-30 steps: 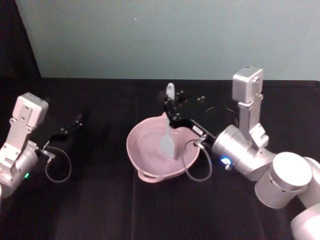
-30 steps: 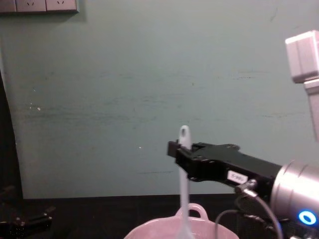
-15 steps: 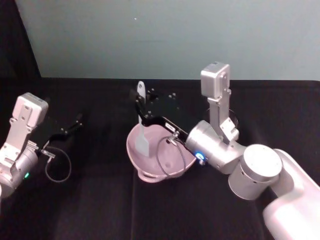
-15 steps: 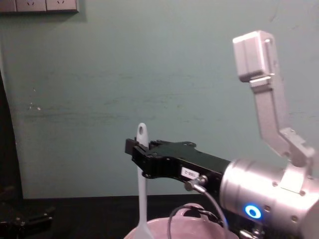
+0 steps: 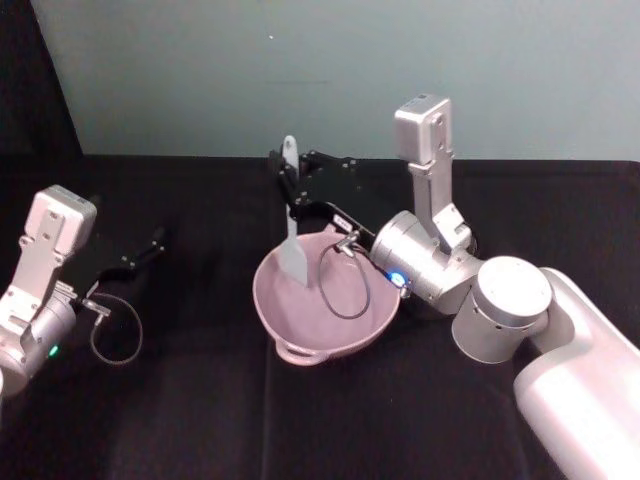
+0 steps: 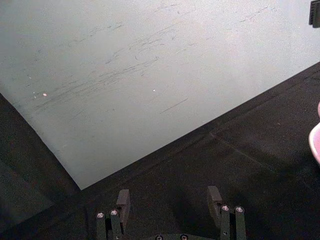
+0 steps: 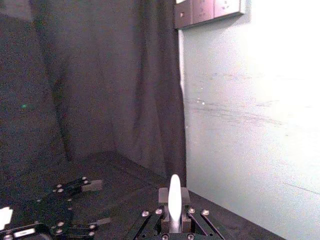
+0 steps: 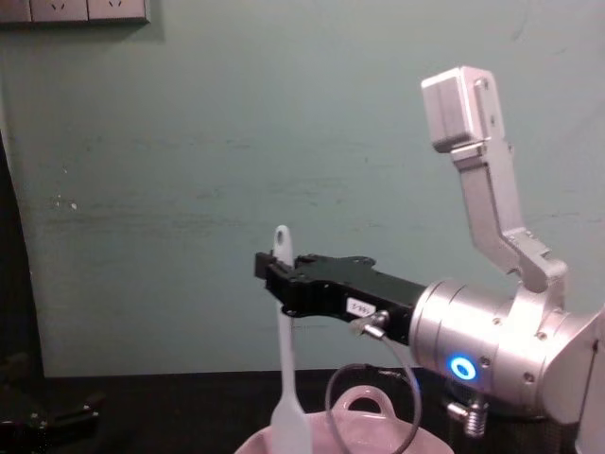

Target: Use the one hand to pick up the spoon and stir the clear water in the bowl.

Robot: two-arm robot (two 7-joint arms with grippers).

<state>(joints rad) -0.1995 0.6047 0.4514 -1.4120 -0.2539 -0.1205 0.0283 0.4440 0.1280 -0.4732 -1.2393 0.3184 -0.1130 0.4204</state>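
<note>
Two arms: right arm (image 5: pixel 520 330) reaches over the bowl (image 5: pixel 300 312); left arm (image 5: pixel 30 290) parked far left.
Right gripper (image 5: pixel 290 186) (image 8: pixel 281 280): clamped on the spoon (image 5: pixel 291 255) (image 8: pixel 286 378) high on its handle, just under the hole.
Spoon: upright, blade inside the bowl's rear-left rim.
Left gripper (image 6: pixel 167 196): fingers apart, holding nothing.
Water: you cannot make it out against the pink.
</note>
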